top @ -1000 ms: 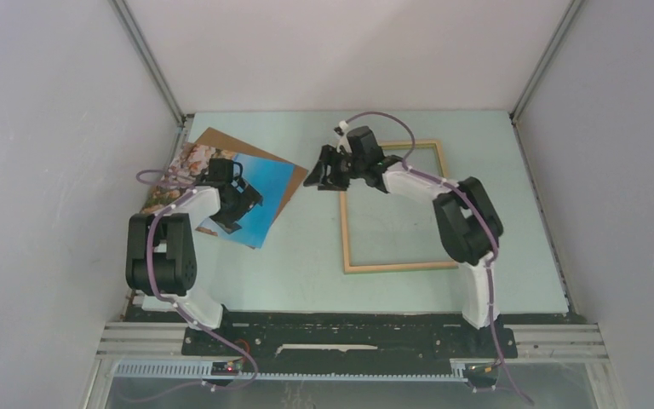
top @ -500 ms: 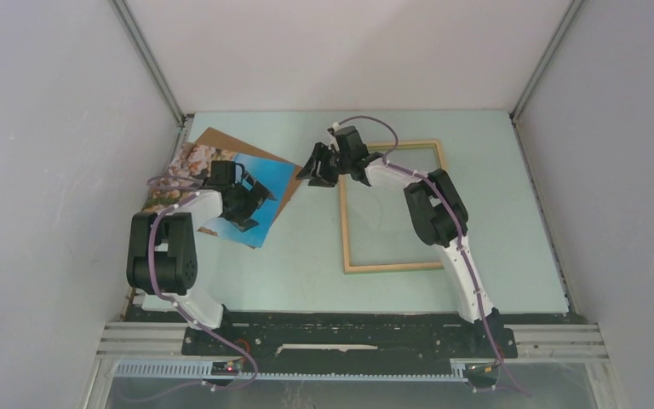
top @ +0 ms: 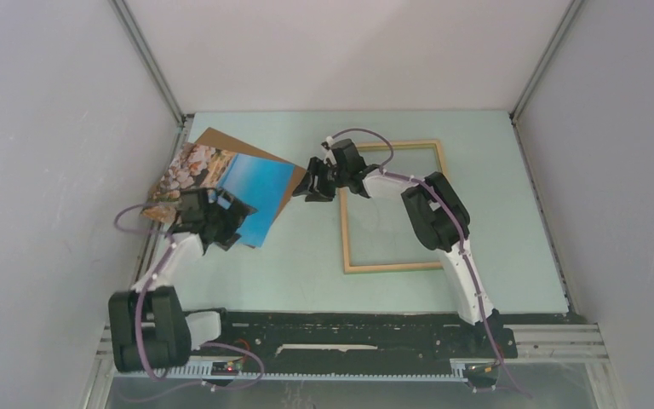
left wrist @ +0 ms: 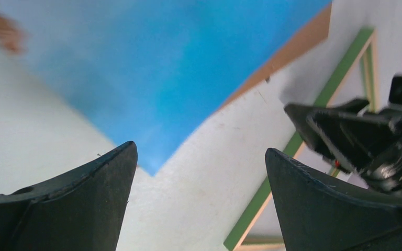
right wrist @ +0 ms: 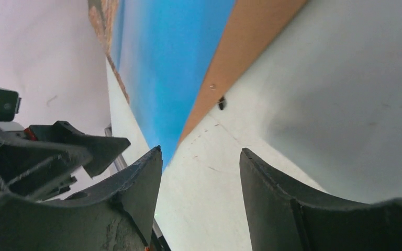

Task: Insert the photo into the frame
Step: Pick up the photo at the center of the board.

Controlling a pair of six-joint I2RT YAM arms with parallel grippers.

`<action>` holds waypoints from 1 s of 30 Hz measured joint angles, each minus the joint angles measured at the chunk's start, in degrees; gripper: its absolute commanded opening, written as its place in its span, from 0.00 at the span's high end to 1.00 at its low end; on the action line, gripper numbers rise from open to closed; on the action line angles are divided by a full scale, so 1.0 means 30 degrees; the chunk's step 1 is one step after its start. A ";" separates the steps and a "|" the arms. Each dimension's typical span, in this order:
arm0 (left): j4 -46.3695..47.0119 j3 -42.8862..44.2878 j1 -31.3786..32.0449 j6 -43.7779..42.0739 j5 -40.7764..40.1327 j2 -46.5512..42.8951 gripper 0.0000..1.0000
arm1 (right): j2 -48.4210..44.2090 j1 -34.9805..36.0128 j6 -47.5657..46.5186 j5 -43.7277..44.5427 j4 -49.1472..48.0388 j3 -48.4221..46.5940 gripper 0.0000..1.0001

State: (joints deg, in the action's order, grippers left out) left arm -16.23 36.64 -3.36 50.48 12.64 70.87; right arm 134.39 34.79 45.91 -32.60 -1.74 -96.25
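From above, the photo [top: 251, 179] lies face up on a brown backing board [top: 221, 136] at the table's [top: 306, 273] 10 o'clock. The frame [top: 392, 266] lies flat at 2 o'clock, wood side up.

The left wrist view shows the left gripper [top: 232, 226] spread wide and empty over the photo's near corner.

The right wrist view shows the right gripper [top: 311, 186] partly open and empty, seemingly just above the table beside the board's corner.
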 measured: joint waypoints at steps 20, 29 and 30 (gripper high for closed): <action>0.4743 -0.4896 -0.8342 0.1705 0.1173 -0.1639 0.00 | 0.2951 0.0619 -0.0313 -0.3723 -0.0321 -0.6105 0.42; 0.7089 -0.4932 -0.8357 0.2200 0.1508 -0.0226 0.00 | 0.5304 0.1297 -0.1217 -0.3803 0.3162 -1.0236 0.41; 0.7271 -0.4932 -0.8357 0.2200 0.1545 -0.0109 0.00 | 0.5530 0.1362 -0.1290 -0.3796 0.3388 -1.0520 0.41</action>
State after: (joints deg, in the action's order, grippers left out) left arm 5.58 21.85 -28.42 57.08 17.28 70.54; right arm 150.98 38.87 42.04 -43.99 8.43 -127.81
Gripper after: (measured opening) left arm 0.996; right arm 0.591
